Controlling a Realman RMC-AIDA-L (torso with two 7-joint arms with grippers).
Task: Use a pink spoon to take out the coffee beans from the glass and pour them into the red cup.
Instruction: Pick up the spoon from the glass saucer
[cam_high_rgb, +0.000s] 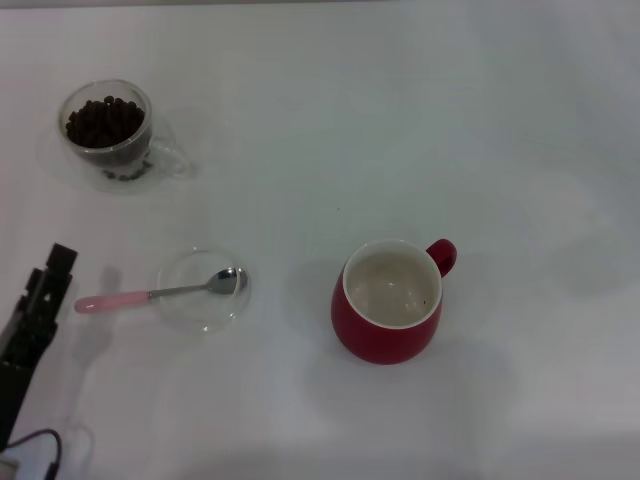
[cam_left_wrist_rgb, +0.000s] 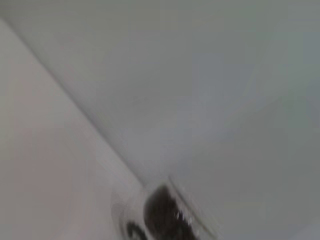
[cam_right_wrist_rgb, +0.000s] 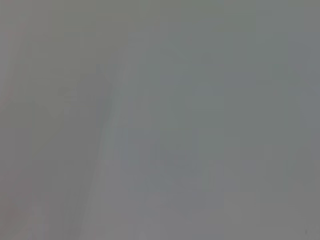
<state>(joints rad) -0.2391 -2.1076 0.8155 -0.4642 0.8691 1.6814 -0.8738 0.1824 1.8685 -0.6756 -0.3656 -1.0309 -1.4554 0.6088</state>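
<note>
The pink spoon (cam_high_rgb: 160, 293) lies with its metal bowl in a shallow clear dish (cam_high_rgb: 203, 290) and its pink handle pointing toward the table's left side. The glass (cam_high_rgb: 110, 130) full of dark coffee beans (cam_high_rgb: 104, 122) stands at the far left; it also shows as a blur in the left wrist view, glass (cam_left_wrist_rgb: 160, 215). The red cup (cam_high_rgb: 390, 300) sits right of centre with its handle toward the far right; I see no beans in its cream inside. My left gripper (cam_high_rgb: 45, 290) hangs at the left edge, just left of the spoon's handle tip. The right gripper is out of view.
White tabletop (cam_high_rgb: 450, 120) all around. A black cable (cam_high_rgb: 40, 450) loops at the near left corner beside my left arm.
</note>
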